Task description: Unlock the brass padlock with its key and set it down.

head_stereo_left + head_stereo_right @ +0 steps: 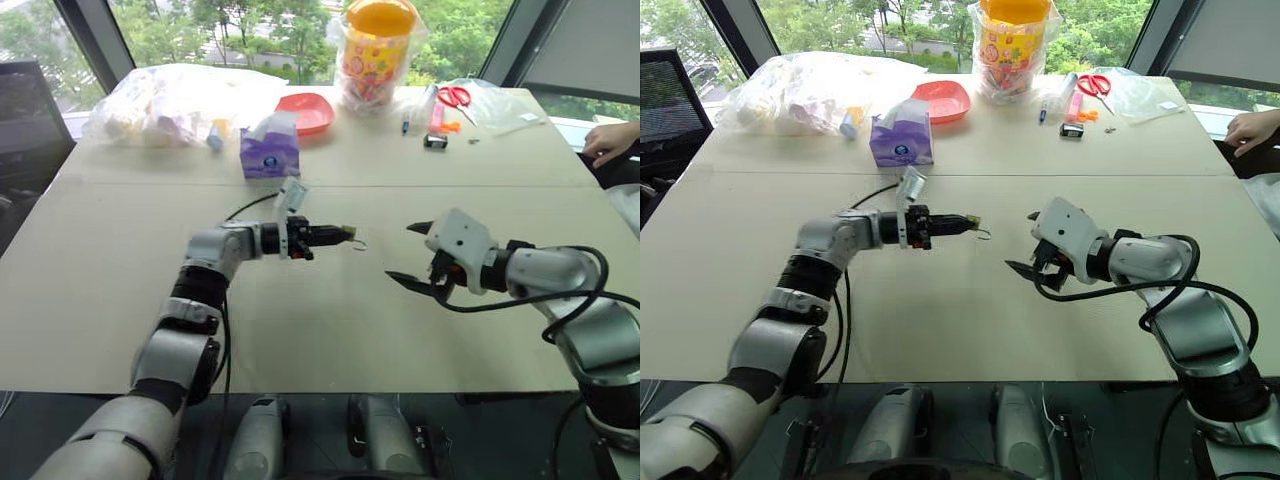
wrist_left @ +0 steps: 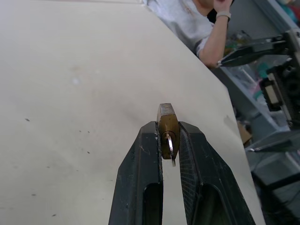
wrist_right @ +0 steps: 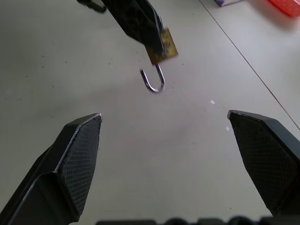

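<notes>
- Your left claw (image 1: 345,236) was clamped on the brass padlock (image 3: 164,45), pinching the body flat between both fingers, held level out over the middle of the worktop (image 1: 120,290) and clear of its surface.
- The shackle (image 3: 155,82) hung free at one end in the right wrist view, a hook open on one side. I'd read the lock as already sprung.
- The key (image 2: 170,146) sat in the keyhole, a thin silver blade sticking out of the end of the body between the fingers, seen from the left wrist.
- Your right claw (image 1: 412,254) stood wide apart, holding nothing, near the padlock on its shackle side with a clear gap between them.
- Step, as I judged it: the unlocking looked done, so you were at the set-down.
- Next move called for lowering the left claw until the lock was just over the bare worktop below it, then opening the fingers. Nothing lay under that spot.
- The grip was narrow on a small smooth block, so go down slow, or it could twist out early.
- Keep the right claw off to the side. A brush against the hanging shackle could push it back in.
- A person's hand (image 1: 608,140) rested at the far right edge of the worktop, well away from the work.
</notes>
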Tool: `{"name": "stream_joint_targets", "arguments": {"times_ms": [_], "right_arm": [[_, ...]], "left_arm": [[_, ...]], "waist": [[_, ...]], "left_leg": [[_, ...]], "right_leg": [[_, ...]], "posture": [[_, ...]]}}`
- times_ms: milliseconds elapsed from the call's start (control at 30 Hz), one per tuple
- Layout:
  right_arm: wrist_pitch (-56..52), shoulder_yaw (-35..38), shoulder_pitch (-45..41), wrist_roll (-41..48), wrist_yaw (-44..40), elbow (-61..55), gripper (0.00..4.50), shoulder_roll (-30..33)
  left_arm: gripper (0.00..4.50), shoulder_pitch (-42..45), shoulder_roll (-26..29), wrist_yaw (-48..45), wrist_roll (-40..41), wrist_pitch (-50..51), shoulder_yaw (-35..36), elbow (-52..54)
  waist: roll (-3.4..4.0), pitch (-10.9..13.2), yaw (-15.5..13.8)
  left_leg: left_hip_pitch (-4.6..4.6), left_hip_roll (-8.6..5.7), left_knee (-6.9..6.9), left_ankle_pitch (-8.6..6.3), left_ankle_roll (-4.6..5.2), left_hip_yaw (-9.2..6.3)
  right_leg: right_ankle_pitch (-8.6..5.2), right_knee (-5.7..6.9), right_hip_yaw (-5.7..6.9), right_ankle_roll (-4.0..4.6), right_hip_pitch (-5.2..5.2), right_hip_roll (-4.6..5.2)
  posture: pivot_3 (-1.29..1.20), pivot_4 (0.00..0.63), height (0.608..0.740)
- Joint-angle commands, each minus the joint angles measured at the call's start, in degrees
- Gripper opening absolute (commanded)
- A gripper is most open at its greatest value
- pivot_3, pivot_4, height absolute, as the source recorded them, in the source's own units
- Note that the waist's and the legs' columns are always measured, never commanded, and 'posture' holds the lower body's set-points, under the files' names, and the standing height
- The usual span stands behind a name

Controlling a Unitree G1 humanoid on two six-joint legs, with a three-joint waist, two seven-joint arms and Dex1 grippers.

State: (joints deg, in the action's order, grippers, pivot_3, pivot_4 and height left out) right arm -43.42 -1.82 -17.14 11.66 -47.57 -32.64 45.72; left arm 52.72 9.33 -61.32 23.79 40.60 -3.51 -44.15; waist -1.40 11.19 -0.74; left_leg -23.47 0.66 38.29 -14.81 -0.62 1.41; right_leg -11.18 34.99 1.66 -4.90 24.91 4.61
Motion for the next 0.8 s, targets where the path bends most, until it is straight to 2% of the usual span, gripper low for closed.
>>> {"name": "stream_joint_targets", "arguments": {"times_ms": [33, 200, 267, 433, 533, 633, 800], "right_arm": [[-2.4, 0.8, -0.2, 1.2, 1.6, -3.6, 4.49, 0.1], [-3.4, 0.2, -0.6, 1.2, 3.3, -3.7, 4.49, 0.2], [-3.2, 0.2, -0.6, 1.2, 3.5, -3.4, 4.5, 0.3], [-2.9, -0.2, -0.7, 1.4, 3.9, -2.8, 4.5, 0.2], [-2.6, -0.1, -0.3, 1.4, 4.0, -2.7, 4.5, 0.3], [-2.3, 0.4, 0.4, 1.5, 4.0, -2.6, 4.5, 0.5], [-1.7, 1.6, 0.9, 2.3, 5.3, -1.1, 4.5, -1.4]], "left_arm": [[0.0, 5.2, -1.9, 0.6, -0.9, -2.4, 2.0, -7.6], [0.0, 7.3, -2.4, -4.5, -2.9, -5.2, 1.4, -13.4], [1.01, 7.8, -2.2, -4.5, -3.7, -5.3, 1.6, -15.3], [3.02, 7.8, -0.3, -4.2, -6.7, -7.5, 1.2, -16.3], [3.02, 6.5, 2.8, -6.7, -6.5, -7.4, 1.8, -11.7], [3.02, 3.0, 6.7, -7.2, -6.3, -8.6, 2.3, -2.2], [3.02, -6.7, 12.3, -2.0, -0.8, -0.9, 7.8, 20.8]], "waist": [[0.0, 0.0, 0.0], [0.0, 0.0, 0.1], [0.0, 0.0, 0.1], [0.0, 0.0, 0.0], [0.0, 0.0, 0.2], [0.0, 0.0, 0.5], [0.0, 0.0, 0.3]], "left_leg": [[-0.01, 0.0, 0.0, 0.0, 0.0, 0.0], [0.0, 0.01, -0.04, -0.01, 0.02, 0.0], [0.0, 0.01, -0.04, -0.01, 0.01, 0.0], [-0.01, 0.01, -0.04, -0.01, 0.01, 0.0], [0.0, 0.02, -0.03, -0.01, 0.01, 0.0], [0.01, 0.09, -0.06, -0.01, 0.01, 0.01], [0.0, 0.18, -0.08, -0.01, 0.01, -0.01]], "right_leg": [[0.0, -0.02, 0.0, 0.0, 0.0, 0.0], [0.0, -0.03, 0.03, 0.01, 0.02, 0.0], [0.0, -0.02, 0.03, 0.01, 0.02, 0.0], [0.0, -0.03, 0.03, 0.01, 0.02, 0.01], [0.0, -0.02, 0.03, 0.02, 0.01, 0.01], [0.01, -0.01, 0.03, 0.03, 0.06, -0.02], [0.0, -0.01, -0.01, 0.04, 0.06, 0.03]], "posture": [[0.0, 0.15, 0.74], [0.0, 0.15, 0.74], [0.0, 0.15, 0.74], [0.0, 0.15, 0.74], [0.0, 0.15, 0.74], [0.0, 0.15, 0.74], [0.0, 0.15, 0.74]]}}
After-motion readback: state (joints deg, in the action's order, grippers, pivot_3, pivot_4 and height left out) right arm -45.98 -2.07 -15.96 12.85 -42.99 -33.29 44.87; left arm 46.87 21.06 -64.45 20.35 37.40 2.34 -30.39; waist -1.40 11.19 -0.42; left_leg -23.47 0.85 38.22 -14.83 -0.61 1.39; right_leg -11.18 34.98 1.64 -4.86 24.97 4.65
